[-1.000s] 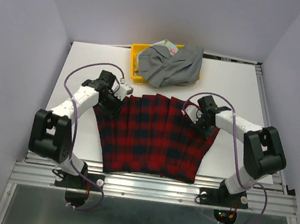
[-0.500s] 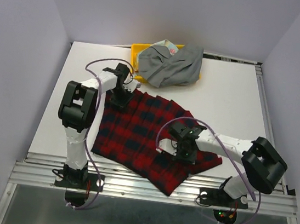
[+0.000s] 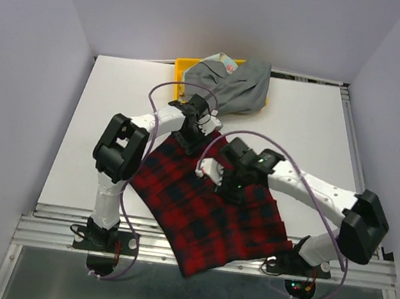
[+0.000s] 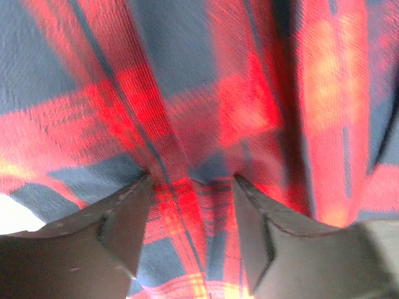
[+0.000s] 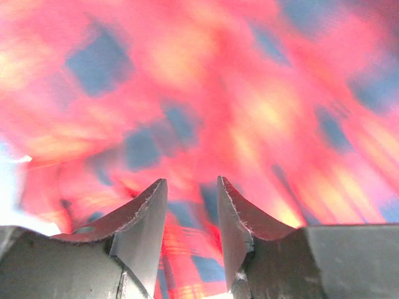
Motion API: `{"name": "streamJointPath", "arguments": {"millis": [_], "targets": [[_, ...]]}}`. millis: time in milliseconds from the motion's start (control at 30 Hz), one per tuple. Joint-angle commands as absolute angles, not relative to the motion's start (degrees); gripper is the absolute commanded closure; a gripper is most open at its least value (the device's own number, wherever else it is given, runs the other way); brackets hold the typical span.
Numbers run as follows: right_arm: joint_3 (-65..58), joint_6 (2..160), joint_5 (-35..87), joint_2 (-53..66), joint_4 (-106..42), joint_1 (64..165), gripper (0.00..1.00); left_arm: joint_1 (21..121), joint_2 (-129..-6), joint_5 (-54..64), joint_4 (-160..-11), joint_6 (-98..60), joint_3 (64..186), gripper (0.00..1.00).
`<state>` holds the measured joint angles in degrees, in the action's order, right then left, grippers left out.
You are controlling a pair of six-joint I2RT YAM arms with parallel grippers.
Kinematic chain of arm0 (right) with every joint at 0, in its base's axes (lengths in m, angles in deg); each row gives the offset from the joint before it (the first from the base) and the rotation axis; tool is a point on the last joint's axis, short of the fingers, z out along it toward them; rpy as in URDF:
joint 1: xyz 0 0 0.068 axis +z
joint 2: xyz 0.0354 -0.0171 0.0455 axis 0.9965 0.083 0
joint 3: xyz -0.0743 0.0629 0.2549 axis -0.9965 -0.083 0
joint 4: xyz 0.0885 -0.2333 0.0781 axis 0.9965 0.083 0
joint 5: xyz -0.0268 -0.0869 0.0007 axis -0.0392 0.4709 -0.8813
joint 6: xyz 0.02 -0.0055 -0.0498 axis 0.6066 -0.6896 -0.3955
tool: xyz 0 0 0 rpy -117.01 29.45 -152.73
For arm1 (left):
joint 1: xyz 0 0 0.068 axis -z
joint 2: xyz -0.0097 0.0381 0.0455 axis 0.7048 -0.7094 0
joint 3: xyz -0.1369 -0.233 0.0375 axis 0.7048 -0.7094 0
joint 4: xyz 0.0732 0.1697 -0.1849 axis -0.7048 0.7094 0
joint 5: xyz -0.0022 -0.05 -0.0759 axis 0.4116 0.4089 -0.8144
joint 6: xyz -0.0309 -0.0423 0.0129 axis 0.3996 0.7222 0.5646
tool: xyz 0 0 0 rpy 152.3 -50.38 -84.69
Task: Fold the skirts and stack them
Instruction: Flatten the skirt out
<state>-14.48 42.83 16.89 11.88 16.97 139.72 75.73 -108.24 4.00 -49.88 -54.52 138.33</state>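
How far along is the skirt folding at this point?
Done: nothing folded or stacked. In hand: only the right gripper pinches the plaid skirt, spread skewed on the table. Remaining: fold it, then the grey skirt and floral skirt, heaped on the yellow tray.

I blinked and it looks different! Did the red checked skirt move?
Yes. The plaid skirt has swung round and slid toward the front; one corner now hangs past the front rail.
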Motion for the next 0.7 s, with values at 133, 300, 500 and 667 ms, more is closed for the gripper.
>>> {"name": "streamJointPath", "arguments": {"millis": [133, 300, 500, 667], "targets": [[-21.3, 35.3, 24.8, 1.6, 11.1, 124.0, 0.54, 70.7, -89.8, -1.9, -46.1, -53.7, 134.1, 0.3], [-22.7, 34.7, 25.5, 11.9, 7.1, 124.0, 0.55, 69.9, -87.0, -0.3, -41.0, -54.5, 131.3, 0.3], [-24.3, 34.1, 24.1, 22.0, 6.9, 124.0, 0.59, 66.1, -87.5, -1.0, -39.8, -54.2, 123.7, 0.34], [-27.0, 33.8, 21.2, 21.7, 11.0, 126.9, 0.59, 63.8, -95.3, -2.0, -39.2, -54.5, 124.2, 0.38]]}}
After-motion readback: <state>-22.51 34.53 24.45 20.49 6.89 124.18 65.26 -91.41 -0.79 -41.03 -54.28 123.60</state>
